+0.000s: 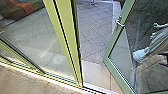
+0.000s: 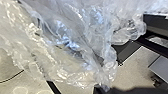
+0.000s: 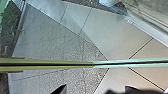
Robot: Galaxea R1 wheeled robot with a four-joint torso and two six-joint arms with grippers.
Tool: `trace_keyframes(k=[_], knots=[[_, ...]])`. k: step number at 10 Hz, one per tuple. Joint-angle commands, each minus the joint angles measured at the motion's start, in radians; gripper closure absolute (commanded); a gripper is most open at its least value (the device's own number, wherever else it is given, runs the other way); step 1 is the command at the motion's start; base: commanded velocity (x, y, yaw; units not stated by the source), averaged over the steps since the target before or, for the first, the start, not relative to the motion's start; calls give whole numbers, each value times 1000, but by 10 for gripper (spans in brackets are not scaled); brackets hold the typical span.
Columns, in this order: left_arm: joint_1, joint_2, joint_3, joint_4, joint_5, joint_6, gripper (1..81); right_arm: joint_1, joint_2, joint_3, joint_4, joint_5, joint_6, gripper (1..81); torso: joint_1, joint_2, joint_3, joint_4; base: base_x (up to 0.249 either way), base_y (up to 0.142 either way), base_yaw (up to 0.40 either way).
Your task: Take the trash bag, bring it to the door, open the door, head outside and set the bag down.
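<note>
The glass door [image 1: 113, 67], framed in green, stands open at the right of the head view, with a pale handle [image 1: 120, 23] on its frame. In the left wrist view the clear, crumpled trash bag [image 2: 72, 42] narrows to a bunched part at my left gripper [image 2: 101, 88], which is shut on it. The two dark fingertips of my right gripper [image 3: 95, 89] are spread wide apart in the right wrist view. Across that view runs the thin edge of a green door frame [image 3: 50, 65], apart from these tips.
A thick yellow-green post [image 1: 67, 37] and fixed glass stand left of the doorway. Beyond the threshold [image 1: 93, 89] lies paving [image 1: 96, 37]. In the door glass at the right, a reflection of my own pale arm is visible.
</note>
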Motion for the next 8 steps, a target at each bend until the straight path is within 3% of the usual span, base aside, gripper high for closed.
trace_keyframes(k=[1,5,8], knots=[[26,-9,16,0,102,2,811,64,36,43,-21,-51,0,10,0,-1,0,0,0,0,0],[26,-11,16,2,108,4,811,-3,113,16,-35,-46,0,10,0,-1,0,0,0,0,0],[26,-9,16,3,108,4,811,-171,177,-22,-73,-31,-14,10,0,-1,0,0,0,0,0]])
